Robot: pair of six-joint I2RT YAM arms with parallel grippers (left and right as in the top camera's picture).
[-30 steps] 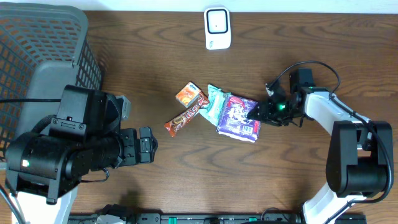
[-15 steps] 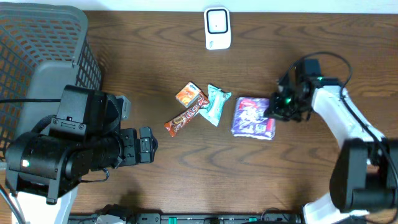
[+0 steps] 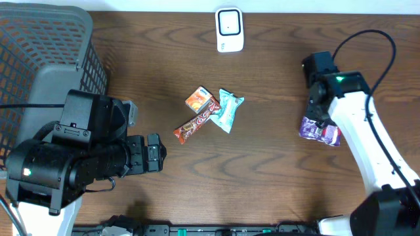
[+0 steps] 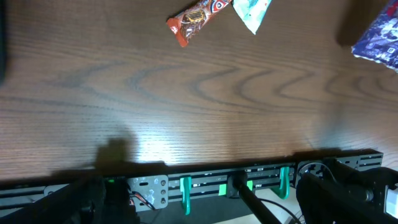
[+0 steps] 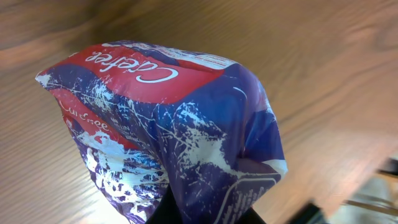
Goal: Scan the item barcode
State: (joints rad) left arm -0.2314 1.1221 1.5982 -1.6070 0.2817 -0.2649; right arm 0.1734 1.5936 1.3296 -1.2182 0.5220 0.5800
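1. Desk (image 3: 275,183): dark brown wood grain, carries everything listed below.

2. Basket (image 3: 39,39): grey mesh, behind the left hand and farther out to its left, at the far left corner of the desk.

3. Left hand (image 3: 152,156): black, on the bulky black arm at the near left. Fingers spread fully apart at the edges of the wrist view, with nothing between them.

4. Right hand (image 3: 318,117): on the white arm, pointing down. Fingers clamped tight on one end of the purple packet.

5. Purple packet (image 3: 320,130): the item for scanning. Purple and red wrapper with white print, crumpled where it is pinched. It hangs directly under the right hand and appears raised off the desk.

6. Scanner (image 3: 230,29): small white unit, well beyond the right hand and off to its left, at the far edge of the desk.

7. Chocolate bar (image 3: 197,122): brown and red wrapper lying slantwise between the two hands, nearer the left hand.

8. Teal packet (image 3: 228,109): touching the bar's far end, on the side toward the right hand.

9. Orange packet (image 3: 199,99): just beyond the bar, touching it.
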